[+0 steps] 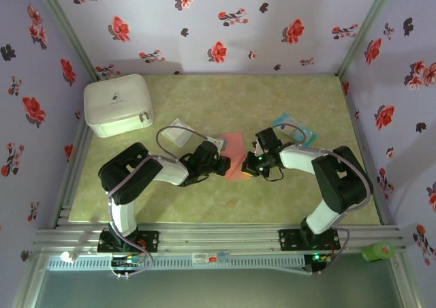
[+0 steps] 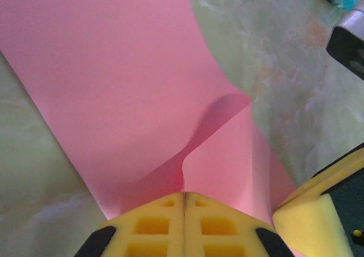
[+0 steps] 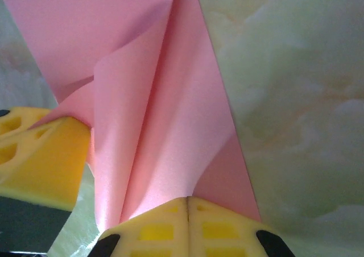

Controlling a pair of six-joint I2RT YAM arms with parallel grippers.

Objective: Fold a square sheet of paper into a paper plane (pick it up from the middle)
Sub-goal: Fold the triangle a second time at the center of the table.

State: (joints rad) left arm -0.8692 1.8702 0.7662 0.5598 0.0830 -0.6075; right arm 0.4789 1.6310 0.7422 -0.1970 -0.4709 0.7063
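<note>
Salmon-pink square sheet of paper (image 2: pixel 114 69) is pinched at its near edge by both my tools. My left gripper (image 2: pixel 183 199) and right gripper (image 3: pixel 187 201) are clenched on it side by side, almost touching. Between the two pinches the edge buckles into a ridge. Beyond that, the sheet runs straight away from me onto the table (image 1: pixel 300 199), midway between the arms, neither nearer. I judge the next crease follows that axis.

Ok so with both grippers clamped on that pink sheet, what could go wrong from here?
1. The left gripper and right gripper pinch the square sheet of paper close together; pulling apart could tear it.
2. The paper bulges up between them, so a stray crease may set there.
</note>
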